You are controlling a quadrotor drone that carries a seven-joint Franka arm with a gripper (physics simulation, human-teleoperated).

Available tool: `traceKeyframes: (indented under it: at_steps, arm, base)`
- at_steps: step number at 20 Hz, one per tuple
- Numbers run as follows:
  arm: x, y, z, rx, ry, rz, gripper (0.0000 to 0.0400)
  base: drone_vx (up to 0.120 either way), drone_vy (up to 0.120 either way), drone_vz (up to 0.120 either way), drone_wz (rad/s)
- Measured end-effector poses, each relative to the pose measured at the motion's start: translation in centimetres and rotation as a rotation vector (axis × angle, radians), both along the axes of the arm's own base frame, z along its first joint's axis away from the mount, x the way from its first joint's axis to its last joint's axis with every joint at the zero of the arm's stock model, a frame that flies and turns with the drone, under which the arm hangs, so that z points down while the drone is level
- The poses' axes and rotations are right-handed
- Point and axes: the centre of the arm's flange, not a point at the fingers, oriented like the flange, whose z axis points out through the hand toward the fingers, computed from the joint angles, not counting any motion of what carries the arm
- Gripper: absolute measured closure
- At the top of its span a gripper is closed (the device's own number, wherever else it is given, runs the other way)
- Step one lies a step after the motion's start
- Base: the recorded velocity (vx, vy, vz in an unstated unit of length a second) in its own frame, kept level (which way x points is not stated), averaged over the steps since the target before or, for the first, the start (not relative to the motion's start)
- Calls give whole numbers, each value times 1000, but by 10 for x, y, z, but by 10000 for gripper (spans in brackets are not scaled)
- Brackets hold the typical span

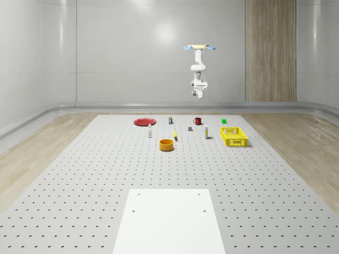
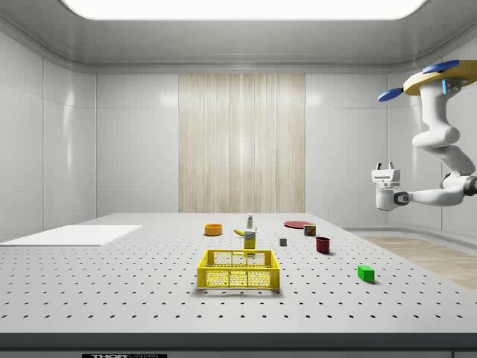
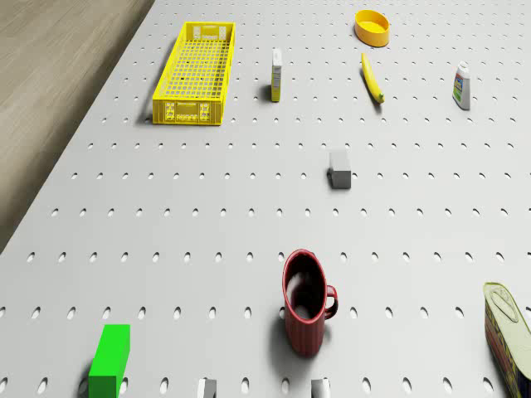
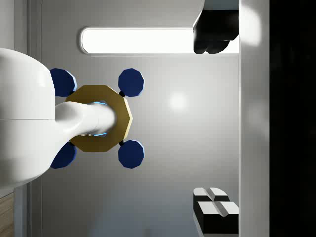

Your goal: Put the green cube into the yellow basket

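cube [image 3: 110,361], green, lies flat on the pegboard table [image 1: 79,174] near its far edge in the whole-scene view, by the wood floor strip. in the drone view it looks a little longer than wide, and its long axis runs about parallel to the basket's long side. it touches nothing.

basket [image 3: 196,73], yellow and open-topped, sits well apart from the cube on the same side of the table, with bare pegboard between them. in the side view the cube [image 2: 365,273] lies to the right of the basket [image 2: 238,270].

mug [image 3: 306,301], dark red, stands upright near the cube, handle turned away from it. a tin [image 3: 508,332] lies beyond the mug. a small grey block [image 3: 339,168] sits mid-table. past it stand a slim carton [image 3: 277,75] just beside the basket, a banana [image 3: 372,78], an orange bowl [image 3: 372,26] and a white bottle [image 3: 462,85]. a red plate [image 1: 144,121] lies at the whole-scene view's left.

drone [image 2: 440,76] hovers high above the table's far edge, over the mug and cube area. the arm folds below it, and the gripper [image 2: 387,171] points upward, holding nothing; the wrist view faces the drone's underside. i cannot tell how wide the claw stands.
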Motion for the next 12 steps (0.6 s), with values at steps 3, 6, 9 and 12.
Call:
traceKeyframes:
  at_steps: [3, 6, 9, 12]
  arm:
    - [-3, 0, 23, 0, -2, 0, 0]
    - [-4, 0, 43, 0, -5, 0, 0]
    - [-3, 0, 61, 0, -7, 0, 0]
    - [-1, 0, 75, 0, -9, 0, 0]
  base:
    - [0, 0, 0, 0]
    - [0, 0, 0, 0]
    - [0, 0, 0, 0]
    - [0, 40, 0, 0]
